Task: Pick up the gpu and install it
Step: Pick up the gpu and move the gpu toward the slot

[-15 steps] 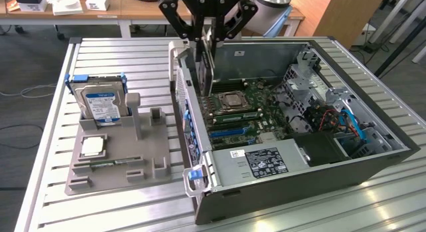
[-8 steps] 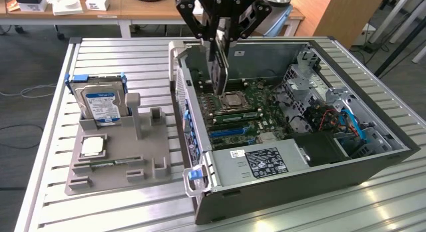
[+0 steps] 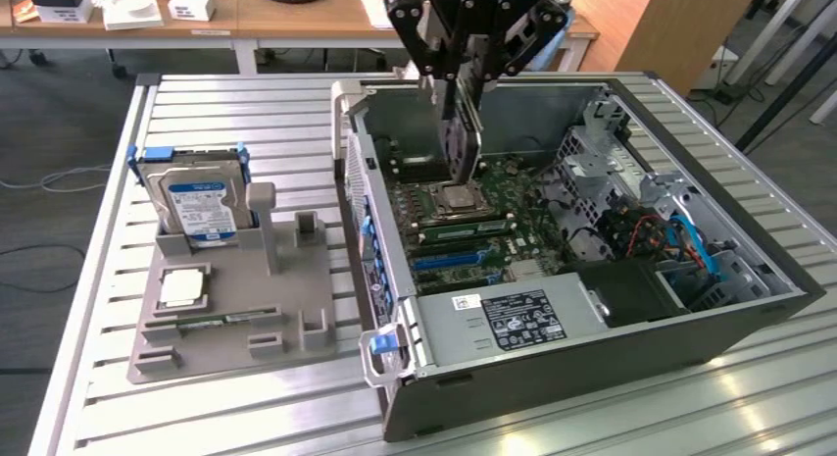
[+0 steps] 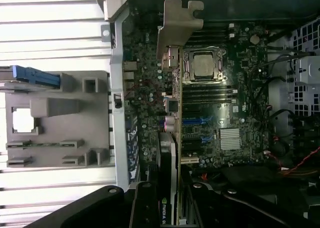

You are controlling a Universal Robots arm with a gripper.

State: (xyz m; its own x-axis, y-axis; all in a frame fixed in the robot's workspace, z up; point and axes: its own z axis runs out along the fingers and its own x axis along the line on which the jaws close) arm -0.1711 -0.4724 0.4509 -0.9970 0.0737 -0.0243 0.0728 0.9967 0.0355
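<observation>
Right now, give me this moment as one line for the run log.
tool: shut on gpu | gpu: on edge above motherboard inside open case | seated: no | hard drive: in grey holder

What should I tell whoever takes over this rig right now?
Gripper: shut on the gpu, holding it on edge, bracket end towards the case's rear wall.
Gpu: hanging inside the open case, above the motherboard near the CPU socket.
Holder, on the exterior view's left: hard drive stands in it.
Done: gpu picked up and brought over the case.
Left: gpu not yet seated in a slot.
</observation>
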